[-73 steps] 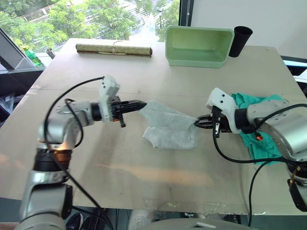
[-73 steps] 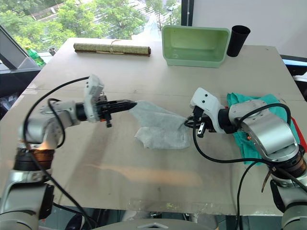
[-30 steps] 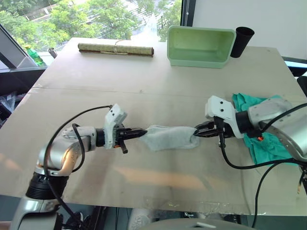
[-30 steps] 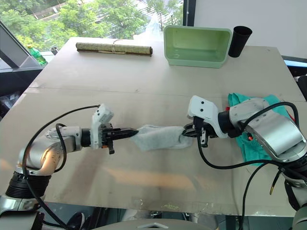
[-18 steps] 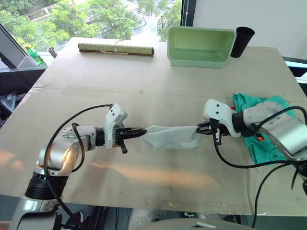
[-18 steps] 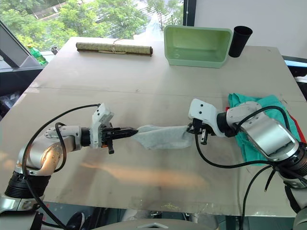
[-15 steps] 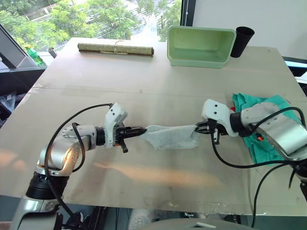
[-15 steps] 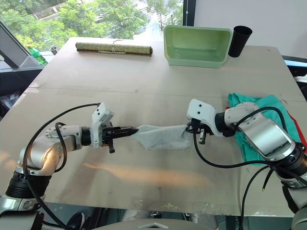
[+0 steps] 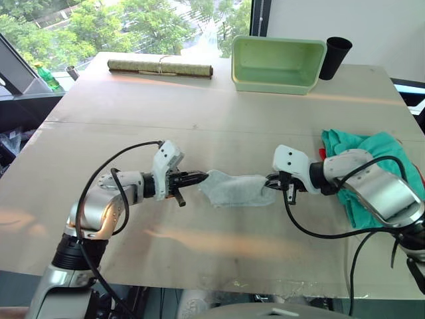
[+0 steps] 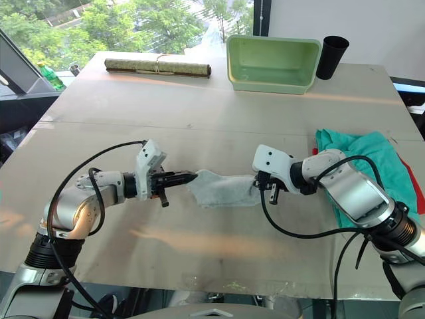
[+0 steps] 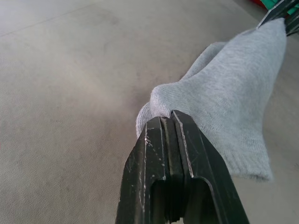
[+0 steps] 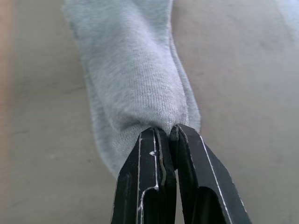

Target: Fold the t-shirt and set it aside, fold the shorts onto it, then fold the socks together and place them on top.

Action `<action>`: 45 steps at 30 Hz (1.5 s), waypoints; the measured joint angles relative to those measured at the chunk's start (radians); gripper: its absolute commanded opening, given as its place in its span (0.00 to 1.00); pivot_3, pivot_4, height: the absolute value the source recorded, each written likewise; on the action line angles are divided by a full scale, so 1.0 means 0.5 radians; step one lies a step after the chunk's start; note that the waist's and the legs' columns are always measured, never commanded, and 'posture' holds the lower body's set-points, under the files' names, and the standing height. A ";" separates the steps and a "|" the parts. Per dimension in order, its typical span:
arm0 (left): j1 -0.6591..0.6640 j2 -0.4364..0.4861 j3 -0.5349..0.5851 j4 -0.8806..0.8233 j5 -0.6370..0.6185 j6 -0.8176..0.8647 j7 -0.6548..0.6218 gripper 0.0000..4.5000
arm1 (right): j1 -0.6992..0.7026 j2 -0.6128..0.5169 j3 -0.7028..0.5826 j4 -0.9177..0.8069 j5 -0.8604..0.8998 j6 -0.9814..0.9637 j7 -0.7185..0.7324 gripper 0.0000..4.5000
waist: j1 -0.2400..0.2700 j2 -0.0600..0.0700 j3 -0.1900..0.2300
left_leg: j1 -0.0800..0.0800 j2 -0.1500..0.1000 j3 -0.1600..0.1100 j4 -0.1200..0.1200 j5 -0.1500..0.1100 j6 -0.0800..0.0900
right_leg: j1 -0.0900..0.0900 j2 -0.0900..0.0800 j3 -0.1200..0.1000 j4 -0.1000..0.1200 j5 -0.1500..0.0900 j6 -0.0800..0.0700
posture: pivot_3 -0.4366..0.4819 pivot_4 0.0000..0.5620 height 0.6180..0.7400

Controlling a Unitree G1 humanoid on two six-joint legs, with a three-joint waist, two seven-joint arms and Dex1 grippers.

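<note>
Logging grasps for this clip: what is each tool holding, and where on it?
Both hold the socks: the left tool pinches one end, the right tool the opposite end.

Looks like an office or lab room upstairs: big pale plywood worktable (image 9: 199, 100), tall window (image 9: 133, 20) beside it over green treetops (image 9: 99, 26), plain white wall (image 9: 345, 26).

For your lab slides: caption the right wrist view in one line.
Right end effector shut on one end of the grey socks above the table.

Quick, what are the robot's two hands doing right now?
Left gripper: shut on one end of the socks.
Right gripper: shut on the other end of the socks.
</note>
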 measured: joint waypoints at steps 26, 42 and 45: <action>0.054 0.016 -0.127 0.023 0.133 -0.119 -0.050 0.00 | 0.247 0.110 -0.373 -0.263 0.530 0.245 0.128 0.98 | 0.003 0.001 0.001 | 0.001 0.000 0.000 0.000 -0.002 0.004 | 0.001 0.000 0.000 0.000 0.000 0.000 | 0.48 0.27 0.96; -0.015 -0.023 -0.152 0.138 0.192 -0.188 -0.104 0.00 | 0.413 0.100 -0.218 -0.148 0.439 0.165 -0.030 0.98 | 0.003 0.000 0.001 | 0.001 0.000 0.000 0.000 -0.002 0.004 | 0.001 0.000 0.000 0.001 0.000 0.000 | 0.48 0.27 0.96; -0.016 -0.031 -0.157 0.144 0.210 -0.207 -0.113 0.00 | 0.397 0.168 -0.362 -0.153 0.561 0.170 -0.033 0.98 | 0.007 0.000 0.001 | 0.001 0.000 0.000 0.000 -0.002 0.003 | 0.001 0.000 0.000 0.000 0.000 0.000 | 0.48 0.27 0.96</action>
